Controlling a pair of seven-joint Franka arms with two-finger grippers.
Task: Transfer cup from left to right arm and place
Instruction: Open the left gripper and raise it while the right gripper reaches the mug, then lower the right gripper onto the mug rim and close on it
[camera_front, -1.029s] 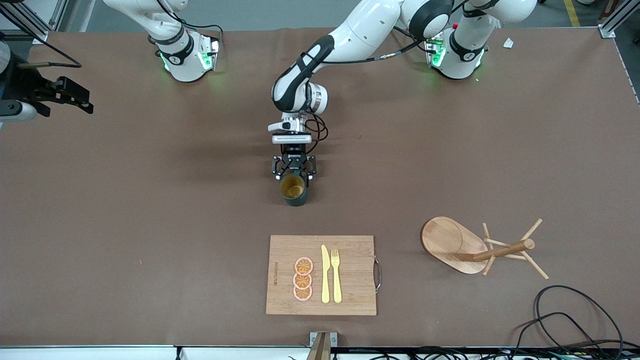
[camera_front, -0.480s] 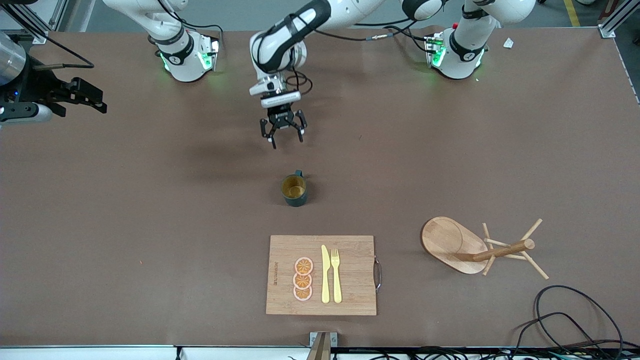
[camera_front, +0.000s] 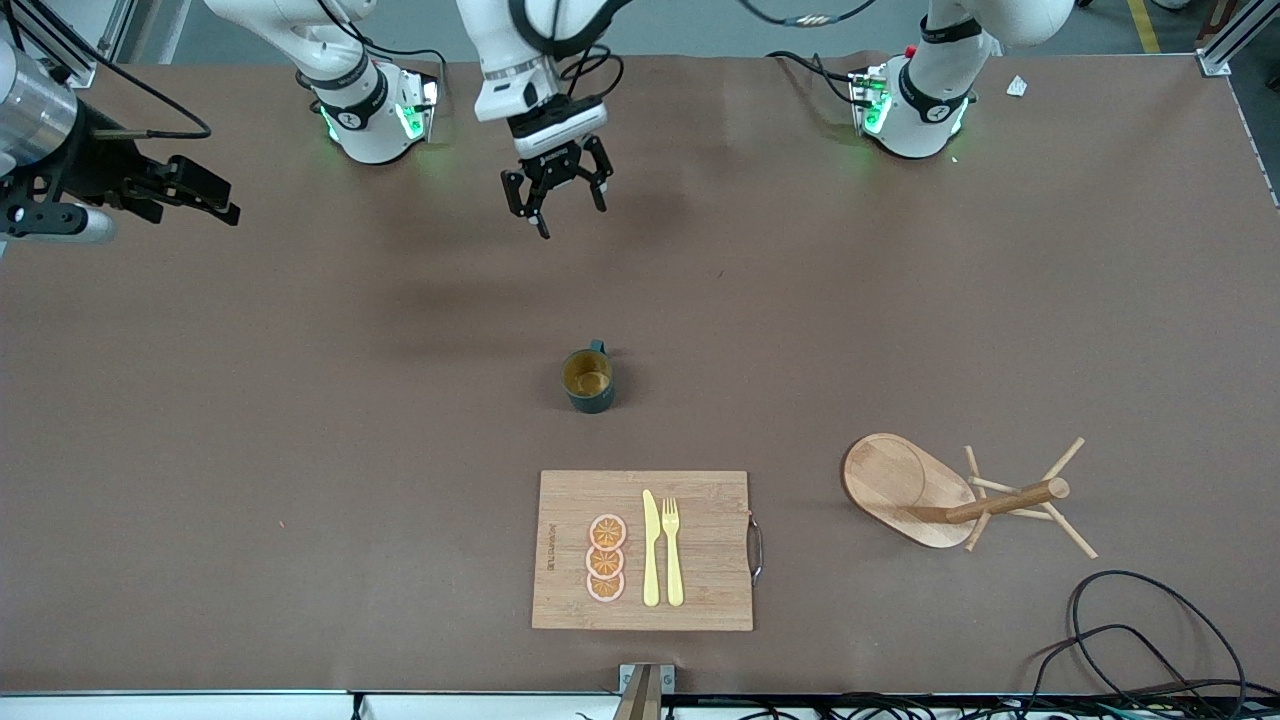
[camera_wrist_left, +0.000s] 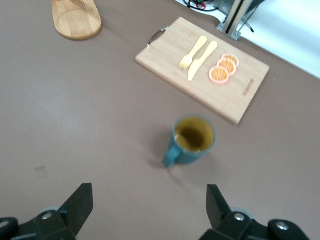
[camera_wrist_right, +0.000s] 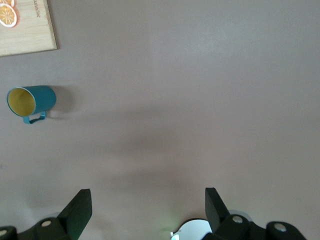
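The dark teal cup (camera_front: 588, 380) stands upright on the brown table, handle toward the robots' bases, with nothing touching it. It also shows in the left wrist view (camera_wrist_left: 194, 140) and in the right wrist view (camera_wrist_right: 31, 101). My left gripper (camera_front: 560, 205) is open and empty, up in the air over the table, well away from the cup; its jaws stand wide apart in the left wrist view (camera_wrist_left: 148, 200). My right gripper (camera_front: 215, 195) is open and empty over the right arm's end of the table, seen in its wrist view (camera_wrist_right: 148, 200).
A wooden cutting board (camera_front: 700, 560) with a yellow knife, a yellow fork and three orange slices lies nearer the front camera than the cup. A wooden mug rack (camera_front: 950, 490) stands upright toward the left arm's end. Black cables (camera_front: 1150, 640) lie at the table's corner.
My left gripper let go of the cup, then rose and drew back toward the robots' bases. The cup stayed on the table. My right gripper edged inward over the table.
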